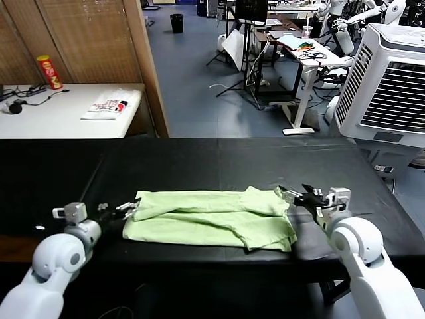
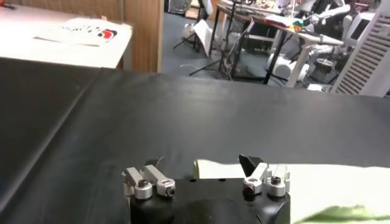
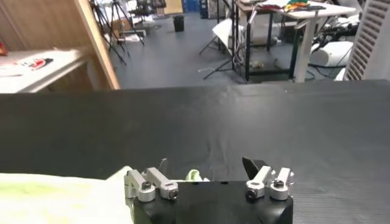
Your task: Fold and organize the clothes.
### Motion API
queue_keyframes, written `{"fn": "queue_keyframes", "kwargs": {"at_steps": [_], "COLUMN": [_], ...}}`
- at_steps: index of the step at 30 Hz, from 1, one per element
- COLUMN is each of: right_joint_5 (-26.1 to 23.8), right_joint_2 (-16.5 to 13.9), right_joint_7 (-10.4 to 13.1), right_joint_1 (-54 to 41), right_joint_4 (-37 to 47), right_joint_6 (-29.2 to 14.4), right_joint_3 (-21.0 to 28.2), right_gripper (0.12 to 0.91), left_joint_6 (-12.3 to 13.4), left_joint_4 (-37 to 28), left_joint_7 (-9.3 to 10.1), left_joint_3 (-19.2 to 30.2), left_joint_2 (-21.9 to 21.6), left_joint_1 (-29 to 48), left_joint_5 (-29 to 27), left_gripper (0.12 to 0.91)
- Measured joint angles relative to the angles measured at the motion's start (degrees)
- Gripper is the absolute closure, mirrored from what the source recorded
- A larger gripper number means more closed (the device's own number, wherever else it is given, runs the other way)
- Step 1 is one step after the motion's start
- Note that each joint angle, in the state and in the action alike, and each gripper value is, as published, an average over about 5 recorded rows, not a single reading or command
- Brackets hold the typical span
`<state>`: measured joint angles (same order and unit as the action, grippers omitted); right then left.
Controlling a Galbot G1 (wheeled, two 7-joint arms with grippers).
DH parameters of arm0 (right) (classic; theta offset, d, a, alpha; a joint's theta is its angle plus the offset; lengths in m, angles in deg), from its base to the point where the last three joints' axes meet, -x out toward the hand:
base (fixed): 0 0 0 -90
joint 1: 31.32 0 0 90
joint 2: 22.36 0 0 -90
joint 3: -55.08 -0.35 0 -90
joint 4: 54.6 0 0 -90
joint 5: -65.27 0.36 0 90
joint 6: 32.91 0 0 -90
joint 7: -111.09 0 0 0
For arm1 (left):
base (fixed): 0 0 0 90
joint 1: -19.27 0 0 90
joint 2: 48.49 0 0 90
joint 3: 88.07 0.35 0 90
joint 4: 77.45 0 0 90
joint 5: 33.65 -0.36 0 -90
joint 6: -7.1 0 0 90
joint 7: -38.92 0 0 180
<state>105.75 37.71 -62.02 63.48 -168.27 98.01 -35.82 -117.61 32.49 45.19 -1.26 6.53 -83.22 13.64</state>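
Note:
The clothes are one pale green shirt [image 1: 212,216] lying folded into a long flat band across the front of the black table [image 1: 219,159]. My left gripper [image 1: 126,209] hovers above the shirt's left end, jaws spread wide and empty. In the left wrist view the gripper [image 2: 204,163] shows the cloth [image 2: 329,179] just past its fingertips. My right gripper [image 1: 299,196] stands open at the shirt's right end, holding nothing. The right wrist view shows this gripper [image 3: 207,164] with cloth [image 3: 55,195] lying beside and under it.
A white side table [image 1: 66,119] at the back left carries a white packet [image 1: 109,105] and a red can [image 1: 50,72]. A wooden partition [image 1: 143,60] rises behind. A large white cooler unit [image 1: 392,86] stands at the right, past the table's end.

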Motion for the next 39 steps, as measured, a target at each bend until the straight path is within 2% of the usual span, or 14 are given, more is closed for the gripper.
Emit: {"fn": "queue_keyframes", "kwargs": {"at_steps": [15, 18, 21, 26, 29, 32, 35, 39], "right_joint_5": [0.4, 0.2, -0.1, -1.2, -1.6, -1.8, -1.9, -2.0], "right_joint_2": [0.0, 0.0, 0.0, 0.2, 0.3, 0.5, 0.6, 0.9], "right_joint_7": [-0.1, -0.1, -0.2, -0.6, -0.8, -0.8, -0.8, -0.8], "right_joint_1": [1.9, 2.0, 2.3, 2.6, 2.8, 3.0, 3.3, 3.5], "right_joint_4": [-2.8, -2.9, -3.1, -3.3, -3.3, -3.4, -3.4, -3.4], "right_joint_6": [-0.1, -0.2, -0.4, -0.6, -0.6, -0.6, -0.8, -1.1], "right_joint_3": [-1.5, -1.6, -1.8, -2.2, -2.6, -3.0, -3.5, -4.1], "right_gripper": [0.227, 0.227, 0.227, 0.227, 0.227, 0.227, 0.227, 0.227], "left_joint_6": [2.1, 2.3, 2.4, 2.0, 2.0, 3.2, 5.6, 8.4], "left_joint_4": [-0.7, -0.9, -1.1, -1.2, -1.0, -1.4, -2.3, -4.2], "left_joint_7": [-1.22, -1.33, -1.36, -1.21, -1.28, -1.48, -2.09, -2.55], "left_joint_3": [0.7, 1.0, 1.3, 1.6, 1.8, 1.7, 1.0, -0.7], "left_joint_2": [4.8, 5.3, 5.7, 5.8, 5.5, 4.9, 3.5, -0.4], "left_joint_1": [-3.9, -3.9, -3.8, -3.6, -3.5, -3.2, -3.1, -2.7], "left_joint_5": [-4.2, -4.7, -5.2, -6.9, -9.5, -13.4, -18.3, -22.5], "left_gripper": [0.238, 0.304, 0.438, 0.734, 0.846, 0.869, 0.870, 0.871]}}
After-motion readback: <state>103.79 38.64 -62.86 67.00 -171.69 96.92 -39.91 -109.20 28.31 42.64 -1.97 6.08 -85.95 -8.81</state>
